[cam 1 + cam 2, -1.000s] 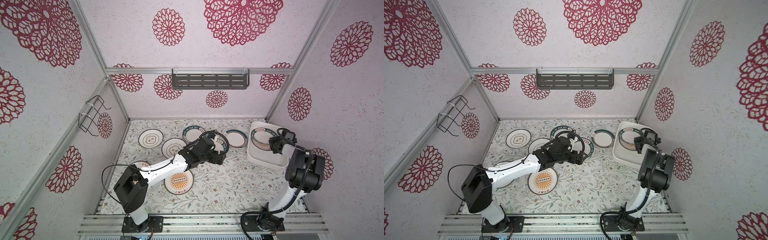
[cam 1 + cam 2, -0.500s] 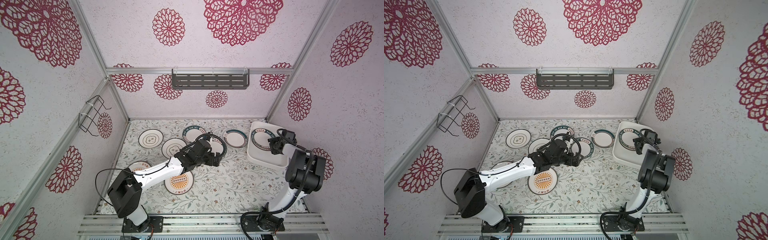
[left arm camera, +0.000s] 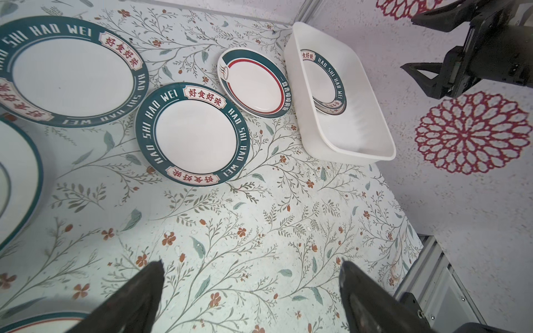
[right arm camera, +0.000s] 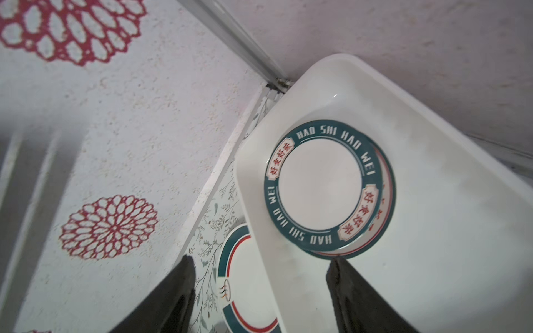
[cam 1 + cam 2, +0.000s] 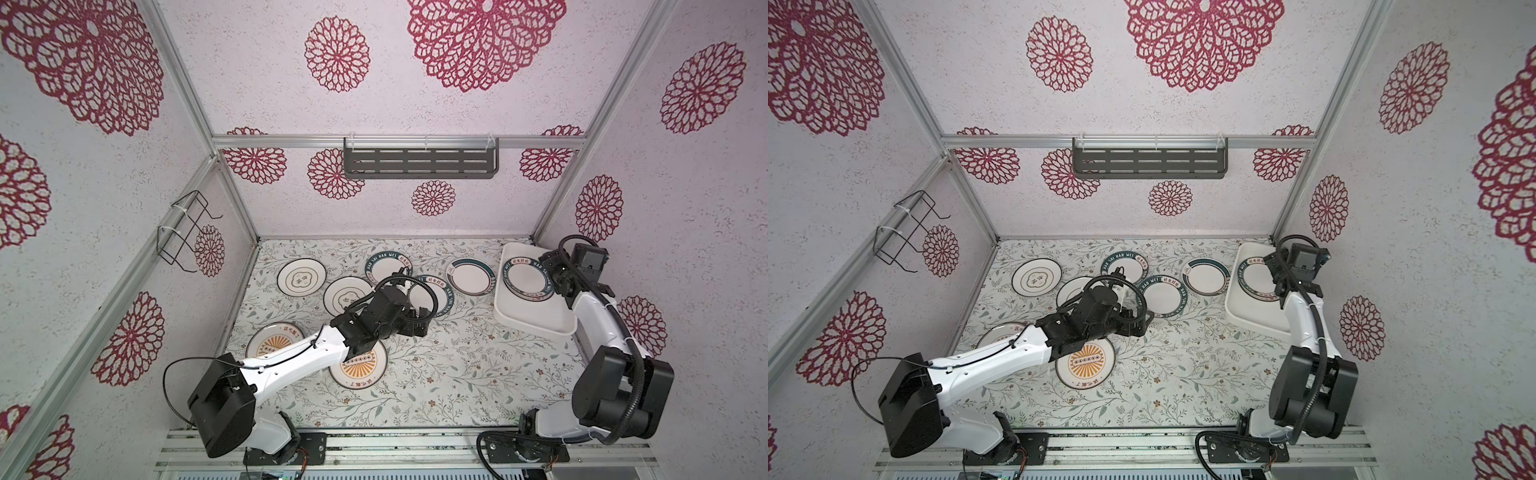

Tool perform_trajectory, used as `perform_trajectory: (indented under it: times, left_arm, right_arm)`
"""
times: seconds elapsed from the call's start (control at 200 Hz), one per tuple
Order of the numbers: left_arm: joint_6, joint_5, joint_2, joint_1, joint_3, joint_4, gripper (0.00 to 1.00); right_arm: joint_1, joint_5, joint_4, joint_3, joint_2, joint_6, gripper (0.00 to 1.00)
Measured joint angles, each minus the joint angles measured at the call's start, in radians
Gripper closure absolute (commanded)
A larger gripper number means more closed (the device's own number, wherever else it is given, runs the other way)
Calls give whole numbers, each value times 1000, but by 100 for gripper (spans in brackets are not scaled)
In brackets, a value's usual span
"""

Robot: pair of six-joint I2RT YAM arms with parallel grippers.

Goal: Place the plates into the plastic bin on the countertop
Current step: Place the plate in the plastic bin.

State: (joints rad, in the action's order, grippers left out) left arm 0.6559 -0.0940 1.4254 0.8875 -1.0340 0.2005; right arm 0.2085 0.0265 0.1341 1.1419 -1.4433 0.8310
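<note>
Nine round white plates by my count: seven lie flat on the pale countertop [image 5: 436, 374] printed with leafy vines, and two sit stacked in the plain white shallow rectangular plastic bin [image 5: 536, 326]. On the countertop are two dark-ringed plates [image 5: 301, 276] [image 5: 348, 296], two orange-sunburst plates [image 5: 359, 368] [image 5: 272, 345], two teal-rimmed lettered plates [image 5: 388, 266] [image 5: 422, 297] and one teal-and-red-rimmed plate [image 5: 471, 276]. Both top views read the bin's load as a single plate. Only the wrist views show the red-lined rim of the lower plate [image 4: 388, 184] peeking out beneath the top lettered plate [image 4: 320, 187]. The bin stands at two o'clock on the countertop, its long axis running roughly twelve to six, with the stack at its twelve o'clock end. My right gripper [image 4: 259, 261] hangs above the bin just beside the stack, jaws spread and holding nothing. My left gripper [image 3: 251, 262] hovers near the countertop's middle, at six o'clock of a lettered plate, jaws spread wide and empty.
</note>
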Motion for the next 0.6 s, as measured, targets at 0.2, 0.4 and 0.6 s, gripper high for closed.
perform_trajectory:
  times: [0.2, 0.4, 0.6]
  left_arm:
    - [7, -38, -95, -16, 68, -1, 3]
    - [43, -26, -138, -101, 152, 1, 3]
    - [63, 31, -161, -172, 195, -7, 3]
  right_arm:
    - [-254, 4, 15, -37, 26, -27, 14]
    - [-474, -21, 19, -95, 19, -11, 14]
    - [-602, -27, -88, -185, -47, 92, 18]
